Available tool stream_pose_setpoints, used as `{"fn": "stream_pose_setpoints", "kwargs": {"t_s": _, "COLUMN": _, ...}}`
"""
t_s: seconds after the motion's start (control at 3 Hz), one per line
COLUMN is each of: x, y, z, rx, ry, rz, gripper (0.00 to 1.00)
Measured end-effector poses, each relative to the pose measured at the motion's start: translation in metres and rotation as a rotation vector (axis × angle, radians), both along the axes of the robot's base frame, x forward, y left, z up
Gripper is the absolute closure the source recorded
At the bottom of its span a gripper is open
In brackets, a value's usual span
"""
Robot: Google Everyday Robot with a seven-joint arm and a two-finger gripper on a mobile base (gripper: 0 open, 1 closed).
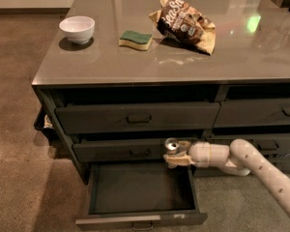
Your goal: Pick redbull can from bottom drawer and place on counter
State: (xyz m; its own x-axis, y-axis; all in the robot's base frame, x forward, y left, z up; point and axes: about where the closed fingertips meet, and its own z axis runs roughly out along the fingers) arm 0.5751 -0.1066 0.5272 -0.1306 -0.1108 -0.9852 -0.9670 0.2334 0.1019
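Observation:
The redbull can (171,146), small and silvery with a shiny round top, is held in my gripper (175,153), which is shut on it. The can hangs above the right rear part of the open bottom drawer (140,187), in front of the middle drawer's face. The drawer is pulled out and its dark flat interior shows nothing inside. My white arm (261,170) reaches in from the lower right. The counter (135,57) is the glossy grey-brown top above the drawer stack.
On the counter stand a white bowl (77,29) at the left, a green-and-yellow sponge (136,39) in the middle and a crumpled chip bag (186,23) to its right. A right-hand drawer stack (258,112) adjoins. Brown floor surrounds the cabinet.

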Motion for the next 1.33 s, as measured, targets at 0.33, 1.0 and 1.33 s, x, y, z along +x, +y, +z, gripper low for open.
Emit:
{"fn": "stream_pose_setpoints", "kwargs": {"t_s": 0.33, "x": 0.005, "y": -0.020, "z": 0.053, "rx": 0.011, "ry": -0.051, "rz": -0.007, "gripper": 1.00}}
{"fn": "stream_pose_setpoints", "kwargs": {"t_s": 1.0, "x": 0.032, "y": -0.017, "z": 0.153, "rx": 0.012, "ry": -0.135, "rz": -0.076, "gripper": 1.00}}
{"fn": "stream_pose_setpoints", "kwargs": {"t_s": 1.33, "x": 0.030, "y": -0.017, "z": 0.156, "rx": 0.021, "ry": -0.141, "rz": -0.072, "gripper": 1.00}}
